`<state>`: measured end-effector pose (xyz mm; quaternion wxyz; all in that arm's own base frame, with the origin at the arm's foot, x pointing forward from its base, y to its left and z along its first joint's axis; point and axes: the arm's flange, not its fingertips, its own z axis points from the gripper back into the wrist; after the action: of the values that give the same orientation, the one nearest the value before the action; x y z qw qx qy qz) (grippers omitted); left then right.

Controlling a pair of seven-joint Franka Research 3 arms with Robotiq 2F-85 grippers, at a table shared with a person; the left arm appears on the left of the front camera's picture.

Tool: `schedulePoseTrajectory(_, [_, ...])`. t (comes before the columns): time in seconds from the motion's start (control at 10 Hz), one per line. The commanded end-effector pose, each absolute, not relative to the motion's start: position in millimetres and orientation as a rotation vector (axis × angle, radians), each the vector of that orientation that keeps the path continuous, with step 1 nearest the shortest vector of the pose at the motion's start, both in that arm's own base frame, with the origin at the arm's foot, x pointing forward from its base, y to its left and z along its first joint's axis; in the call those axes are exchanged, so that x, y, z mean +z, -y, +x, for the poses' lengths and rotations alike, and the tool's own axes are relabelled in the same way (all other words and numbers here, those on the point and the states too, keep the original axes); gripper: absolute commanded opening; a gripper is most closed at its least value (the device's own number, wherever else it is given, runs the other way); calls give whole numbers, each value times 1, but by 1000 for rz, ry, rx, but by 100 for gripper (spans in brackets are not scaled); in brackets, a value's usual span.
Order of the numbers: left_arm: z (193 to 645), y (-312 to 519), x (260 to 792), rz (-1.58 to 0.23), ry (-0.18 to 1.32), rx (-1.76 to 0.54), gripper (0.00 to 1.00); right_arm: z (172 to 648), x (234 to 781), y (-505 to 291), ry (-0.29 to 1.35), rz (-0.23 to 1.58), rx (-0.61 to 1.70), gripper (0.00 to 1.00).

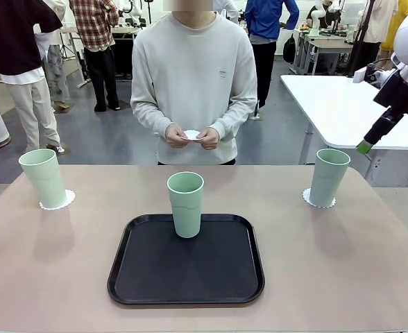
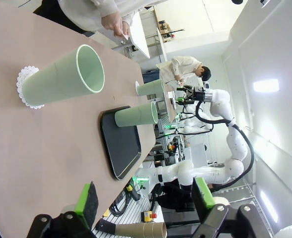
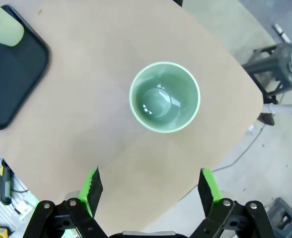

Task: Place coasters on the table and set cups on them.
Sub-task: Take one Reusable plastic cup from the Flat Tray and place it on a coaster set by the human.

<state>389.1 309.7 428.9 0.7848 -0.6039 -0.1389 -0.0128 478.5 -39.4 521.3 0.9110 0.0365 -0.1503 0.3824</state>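
Three mint-green cups stand on the beige table point(image 1: 343, 270). The left cup point(image 1: 43, 177) rests on a white lacy coaster point(image 1: 58, 202), and the right cup point(image 1: 328, 177) on another coaster point(image 1: 318, 202). The middle cup point(image 1: 185, 203) stands on the black tray point(image 1: 148, 277). The person holds a third coaster point(image 1: 191, 134) in both hands. My right gripper point(image 1: 364, 146) hangs high at the right and looks straight down into the right cup point(image 3: 165, 96), jaws open and empty point(image 3: 151, 191). My left gripper point(image 2: 145, 198) is open and empty, well back from the left cup point(image 2: 61, 79).
The person stands at the far edge, behind the tray point(image 3: 12, 74). A white table point(image 1: 343, 104) is beyond the right corner. The table's right edge and the floor lie close behind the right cup.
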Motion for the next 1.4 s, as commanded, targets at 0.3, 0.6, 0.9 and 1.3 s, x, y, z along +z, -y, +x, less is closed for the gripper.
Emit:
schedulePoseTrajectory(0.3, [390,-310,432,-1307,309,-13,100,476,518,38,320,57,782,100])
schedulePoseTrajectory(0.6, [390,-310,432,-1307,309,-13,100,483,529,77,375,344,706,100])
schedulePoseTrajectory(0.9, [390,-310,432,-1307,309,-13,100,463,527,187,297,854,391,100])
schedulePoseTrajectory(1.3, [390,-310,432,-1307,309,-13,100,418,468,260,272,1028,75,100])
